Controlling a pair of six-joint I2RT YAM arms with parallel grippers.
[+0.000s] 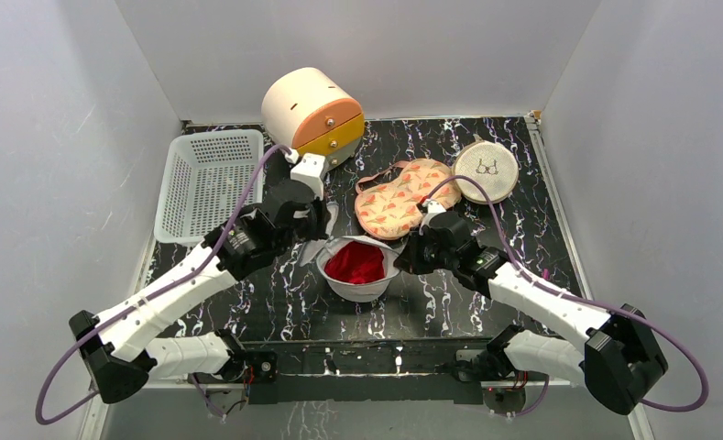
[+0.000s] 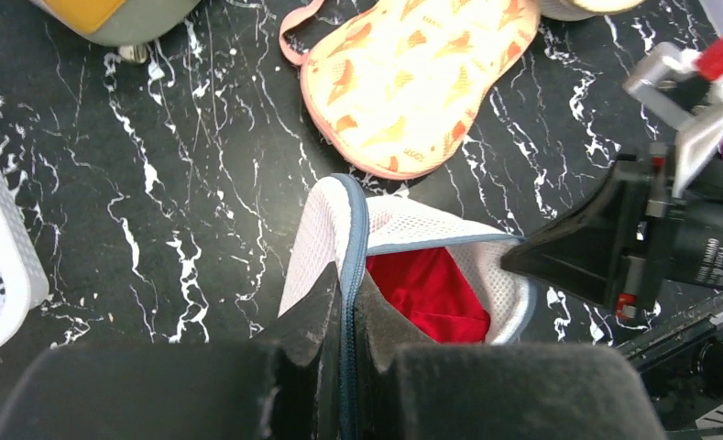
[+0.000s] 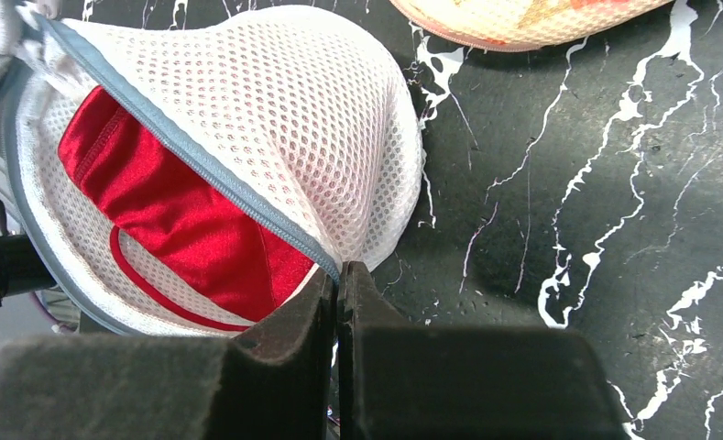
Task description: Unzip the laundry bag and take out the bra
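I see left gripper [image 2: 346, 312], right gripper [image 3: 339, 293] each pinching bag [image 3: 275, 101] rim, bra [image 3: 183, 220] between. Risk: right's tip bite slips, mouth collapses.

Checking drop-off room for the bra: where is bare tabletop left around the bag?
Bare table lies in front of the laundry bag, and to the right between the round pouch and the right arm. Crowded behind the bag: the patterned pouch, drum-shaped box and basket.
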